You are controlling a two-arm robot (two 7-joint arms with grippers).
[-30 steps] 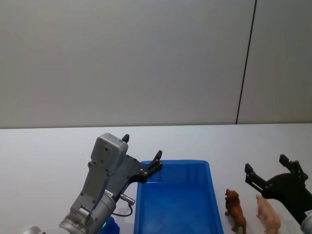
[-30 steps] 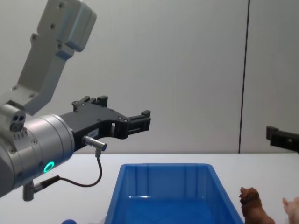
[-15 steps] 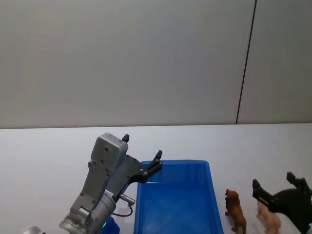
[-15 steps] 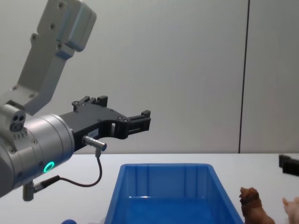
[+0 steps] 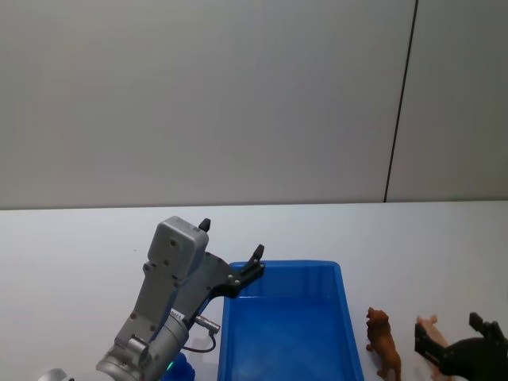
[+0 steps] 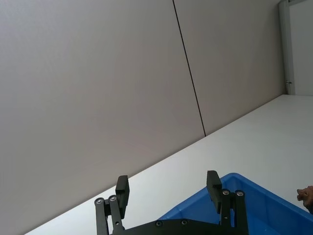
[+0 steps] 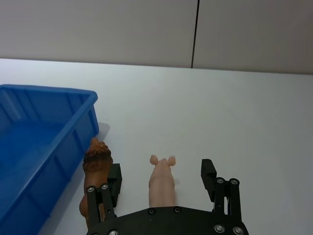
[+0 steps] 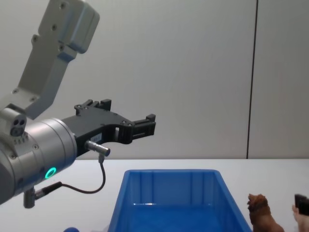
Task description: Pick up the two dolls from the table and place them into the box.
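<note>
Two spread fingers of right gripper [image 7: 161,174] flanking pink doll [image 7: 162,188], long axis along the reach; brown doll [image 7: 96,159] just beside; left gripper [image 6: 167,182] parked, fingers apart.

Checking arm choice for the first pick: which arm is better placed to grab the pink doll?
Right. The right gripper is open, low, straddling the pink doll. The left gripper hangs raised left of the box, far from that doll.
</note>
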